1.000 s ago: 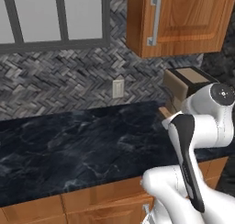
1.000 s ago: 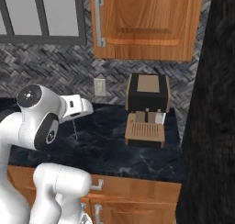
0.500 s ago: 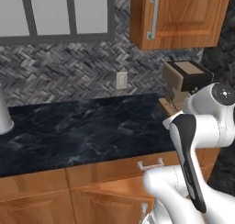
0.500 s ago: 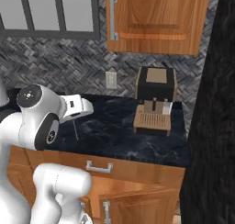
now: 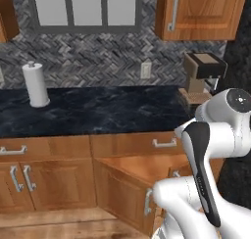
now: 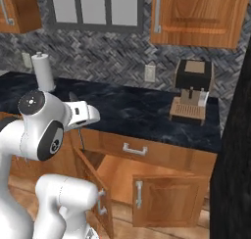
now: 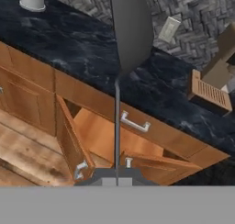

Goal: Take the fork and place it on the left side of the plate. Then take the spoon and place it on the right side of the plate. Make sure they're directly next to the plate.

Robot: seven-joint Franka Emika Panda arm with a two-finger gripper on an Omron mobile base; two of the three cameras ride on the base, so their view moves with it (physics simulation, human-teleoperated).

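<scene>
Pinched between the gripper's (image 7: 116, 179) closed fingers is the spoon (image 7: 128, 44), its handle rising straight from the tips and its oval bowl pointing away toward the counter (image 7: 69, 48) beyond. Over the last second the whole scene has receded, so the base has been backing away from the cabinets: the coffee machine (image 6: 192, 88) now sits off to the gripper's right, and a paper-towel roll (image 5: 35, 84) has appeared far to its left. The plate is yet to appear, so I judge the spoon is still being carried toward it.
</scene>
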